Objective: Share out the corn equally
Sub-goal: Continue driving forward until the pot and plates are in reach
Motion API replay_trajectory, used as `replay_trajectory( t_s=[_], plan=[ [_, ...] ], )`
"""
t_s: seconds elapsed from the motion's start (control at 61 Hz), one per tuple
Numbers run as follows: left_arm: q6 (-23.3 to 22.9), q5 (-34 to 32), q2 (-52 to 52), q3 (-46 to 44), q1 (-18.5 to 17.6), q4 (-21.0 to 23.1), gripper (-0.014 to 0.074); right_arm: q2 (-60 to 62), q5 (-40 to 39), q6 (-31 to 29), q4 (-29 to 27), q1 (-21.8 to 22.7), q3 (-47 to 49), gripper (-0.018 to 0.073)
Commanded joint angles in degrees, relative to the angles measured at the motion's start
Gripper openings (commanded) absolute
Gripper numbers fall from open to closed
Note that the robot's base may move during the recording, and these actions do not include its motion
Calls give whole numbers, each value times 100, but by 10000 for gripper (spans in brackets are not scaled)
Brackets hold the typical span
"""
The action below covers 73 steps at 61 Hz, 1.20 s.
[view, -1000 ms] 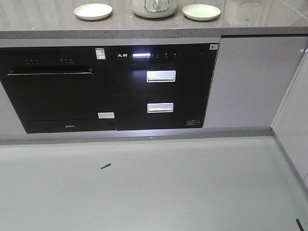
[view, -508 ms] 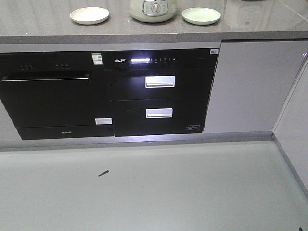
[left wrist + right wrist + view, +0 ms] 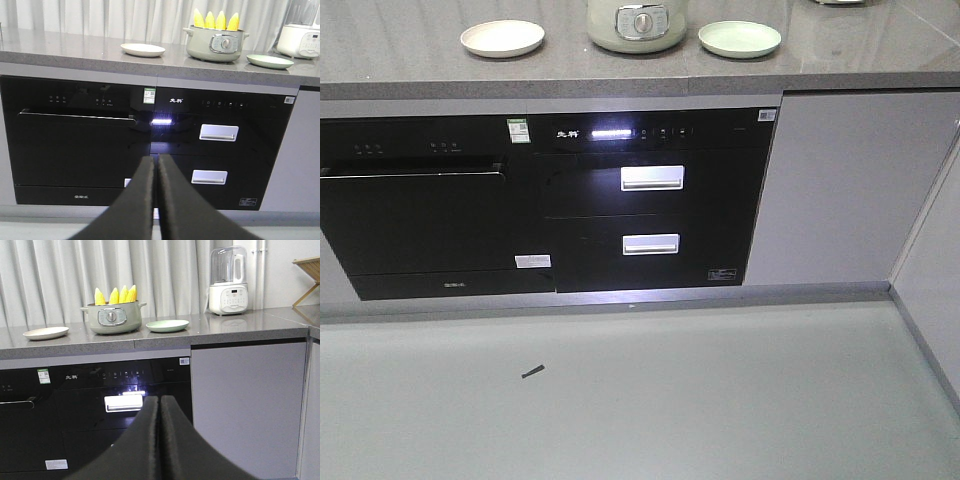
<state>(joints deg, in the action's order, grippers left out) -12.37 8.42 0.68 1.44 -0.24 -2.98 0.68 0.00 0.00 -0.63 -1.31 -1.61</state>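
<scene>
Several yellow corn point(image 3: 215, 20) cobs stand upright, tips up, in a pale green pot point(image 3: 216, 45) on the grey countertop point(image 3: 75, 50). In the right wrist view the corn point(image 3: 116, 295) and pot point(image 3: 114, 317) also show. A white plate point(image 3: 502, 38) lies left of the pot point(image 3: 638, 25) and a green plate point(image 3: 740, 39) right of it; both are bare. My left gripper point(image 3: 156, 160) and right gripper point(image 3: 159, 399) are shut on nothing, low in front of the cabinets and far from the counter. Neither gripper shows in the front view.
Under the counter sit a black built-in oven point(image 3: 420, 215) and a black drawer unit point(image 3: 652, 200) with a lit display. A white blender point(image 3: 228, 280) stands at the right of the counter, beside a wooden rack point(image 3: 307, 270). A dark scrap point(image 3: 532, 371) lies on the floor.
In the front view the cabinets and the floor scrap have slid lower in the frame, so the camera has moved relative to the counter. The plates and pot stay put on the counter.
</scene>
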Motion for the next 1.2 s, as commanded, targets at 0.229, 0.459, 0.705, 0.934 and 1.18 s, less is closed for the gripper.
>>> replay_trajectory(
  t_s=[0.229, 0.459, 0.705, 0.934, 1.18],
  plan=[
    [-56, -463, 23, -136, 5, -3, -6, 31, -427, -30, 63, 23, -106, -5],
    [-56, -463, 23, -136, 5, -3, -6, 31, -427, -30, 63, 23, -106, -5],
    [-56, -463, 23, -136, 5, -3, -6, 31, -427, -30, 63, 23, -106, -5],
    [-56, -463, 23, -136, 5, -3, -6, 31, -427, -30, 63, 23, -106, -5],
    [-56, -463, 23, -136, 5, -3, -6, 31, -427, -30, 63, 23, -106, -5]
  ],
)
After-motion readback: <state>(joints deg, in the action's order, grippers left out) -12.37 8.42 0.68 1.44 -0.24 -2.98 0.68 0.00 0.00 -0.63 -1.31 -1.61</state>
